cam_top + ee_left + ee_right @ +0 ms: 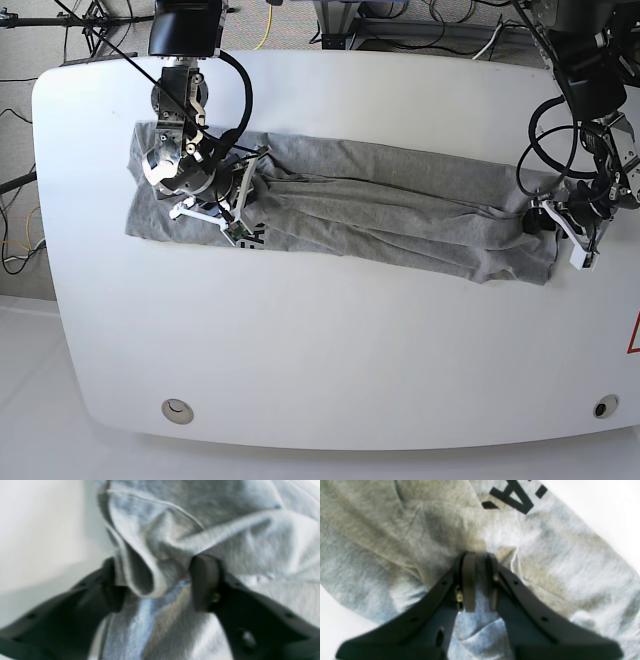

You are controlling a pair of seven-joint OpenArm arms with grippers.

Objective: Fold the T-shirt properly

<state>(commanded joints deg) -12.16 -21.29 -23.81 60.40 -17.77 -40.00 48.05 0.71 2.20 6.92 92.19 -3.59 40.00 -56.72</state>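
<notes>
Currently, left wrist view: left gripper [156,585] apart-fingered, a T-shirt [270,610] fold between its fingertips; grip undetermined. Right wrist view: right gripper [481,580] nearly closed at rumpled fabric; grip undetermined. Base view: T-shirt stretched lengthwise across white table [330,350].

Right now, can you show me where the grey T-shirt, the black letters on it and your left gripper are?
T-shirt [380,157]: base view, upper middle cloth.
Black letters [513,495]: right wrist view, printed stroke.
Left gripper [157,583]: left wrist view, between fingertips.
</notes>
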